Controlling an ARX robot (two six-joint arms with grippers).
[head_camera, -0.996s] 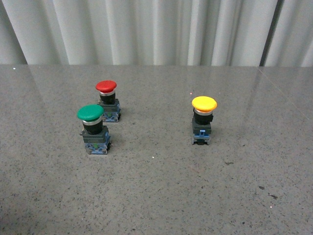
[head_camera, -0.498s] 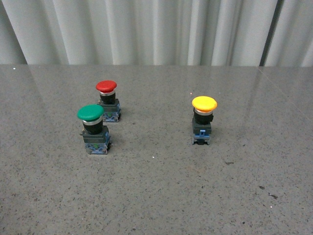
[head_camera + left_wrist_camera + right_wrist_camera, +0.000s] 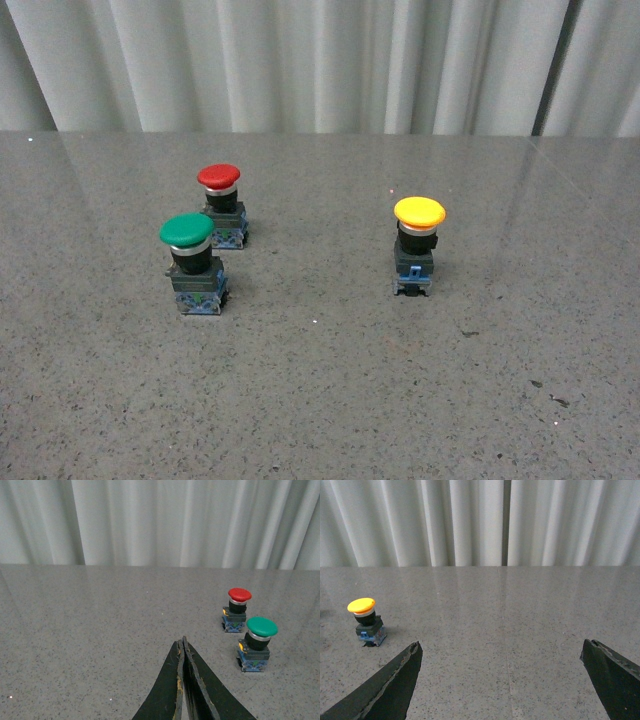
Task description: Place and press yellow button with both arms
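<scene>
Yellow button (image 3: 418,245) upright on the grey speckled table (image 3: 320,400), well to the right of the green switch (image 3: 192,262), with nothing touching it.

Its cap faces up and its blue base sits flat on the table. The red switch (image 3: 220,205) stands just behind the green switch, a little to its right. The left gripper (image 3: 182,642) has its jaws pressed together, tips meeting, near the green switch but apart from it. The right gripper (image 3: 501,644) has its jaws spread wide and holds nothing; the yellow button stands beyond one jaw tip. A pale pleated curtain (image 3: 300,60) hangs far behind the green switch.
</scene>
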